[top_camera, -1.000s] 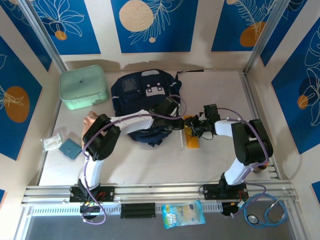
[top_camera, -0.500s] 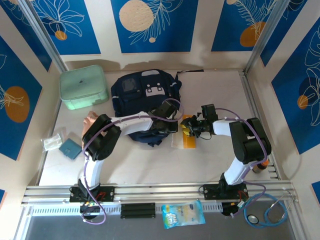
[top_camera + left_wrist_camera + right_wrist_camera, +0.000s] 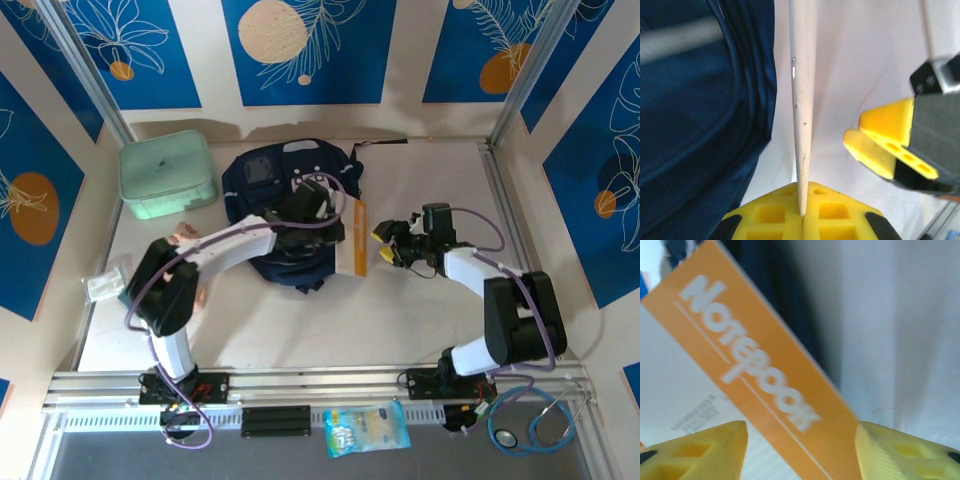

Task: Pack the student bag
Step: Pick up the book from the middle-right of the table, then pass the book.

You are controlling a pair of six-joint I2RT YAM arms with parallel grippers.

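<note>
Pinching a notebook edge-on, left gripper closed on it, orange lettered cover legible from the right wrist, right gripper parted and empty nearby, bag just beside, green box farther left

1 orange-and-white notebook is clamped edge-on between the left jaws, just in front of the right jaws. 1 mint lidded box is seen well left of the left jaws. 1 snack packet and 1 stethoscope are seen well behind both pairs.
</note>
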